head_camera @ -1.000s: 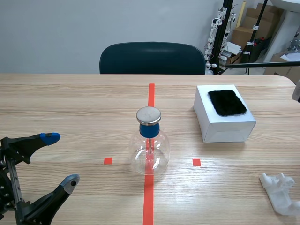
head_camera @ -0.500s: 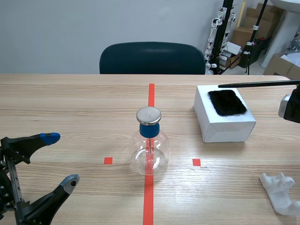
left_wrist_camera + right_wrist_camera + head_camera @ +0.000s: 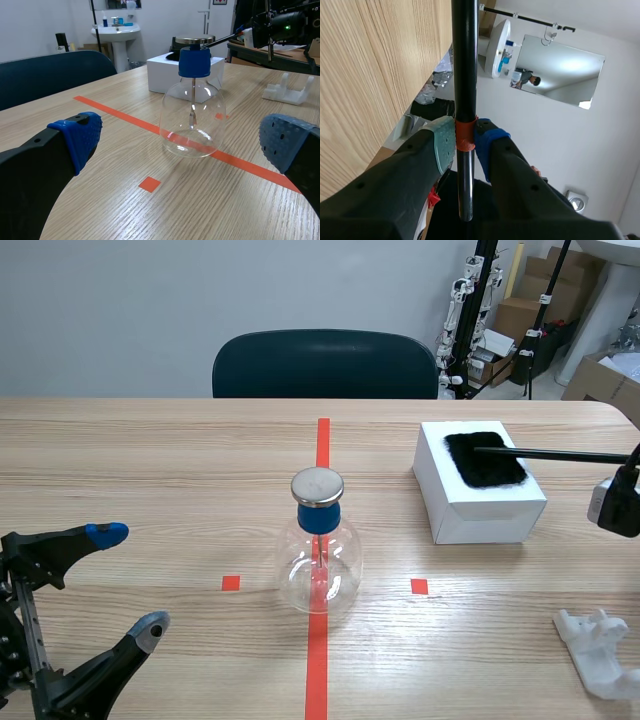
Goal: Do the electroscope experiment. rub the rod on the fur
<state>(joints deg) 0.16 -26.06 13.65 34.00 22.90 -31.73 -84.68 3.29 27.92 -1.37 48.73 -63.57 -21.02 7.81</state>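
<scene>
While the right jaws pinched the black rod between their pads, its far tip lay over the black fur on top of the white box. The left jaws stood spread wide, low over the worktop, facing the glass electroscope but apart from it.

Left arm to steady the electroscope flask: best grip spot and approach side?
Grip the blue collar below the metal cap, coming in level from the side where the open left gripper sits. The collar is narrow, straight-sided and upright; the round glass bulb below looks too wide and slick.
</scene>
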